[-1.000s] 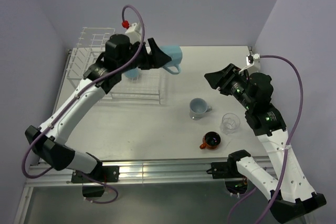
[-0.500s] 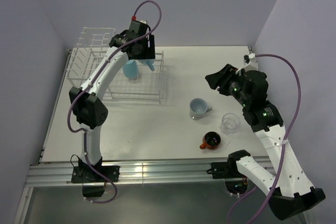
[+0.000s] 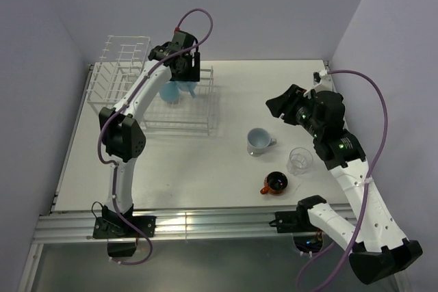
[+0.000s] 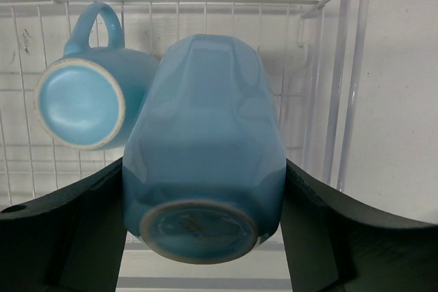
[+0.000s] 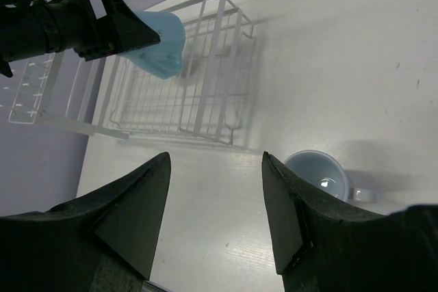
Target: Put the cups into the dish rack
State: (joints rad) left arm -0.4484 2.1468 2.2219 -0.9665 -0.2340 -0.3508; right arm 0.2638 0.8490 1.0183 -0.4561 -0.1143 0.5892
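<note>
My left gripper (image 3: 188, 78) is shut on a light blue mug (image 4: 205, 141), bottom towards the wrist camera, and holds it over the right end of the white wire dish rack (image 3: 179, 128). A second light blue mug (image 4: 81, 100) sits upside down in the rack beside it, and shows in the top view (image 3: 169, 92). My right gripper (image 3: 277, 104) is open and empty above the table. A pale grey-blue mug (image 3: 259, 141), a clear glass tumbler (image 3: 300, 160) and an orange-red cup (image 3: 276, 182) stand on the table at the right.
The rack's taller upright grid (image 3: 123, 56) stands at its far left end. The rack's right wire wall (image 4: 342, 87) is close beside the held mug. Purple walls close in the table at the back and both sides.
The left arm has swung the held blue mug leftward from right of the rack to over the rack's right end. The right gripper has barely shifted.
</note>
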